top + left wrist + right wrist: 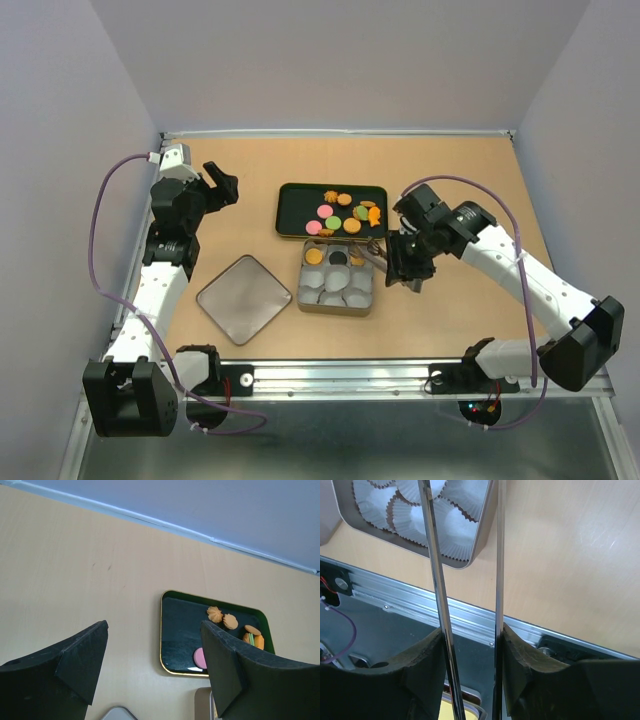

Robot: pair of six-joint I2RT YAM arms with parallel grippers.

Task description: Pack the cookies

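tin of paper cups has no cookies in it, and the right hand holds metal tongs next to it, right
No: the top external view shows an orange cookie and a black cookie already in the tin. The right hand does hold metal tongs next to it.

Tan table (250, 170). Dark green tray (298, 205) at far centre. Open silver tin (336, 309) just nearer than tray. Square grey lid (243, 298) left of tin, close beside it.
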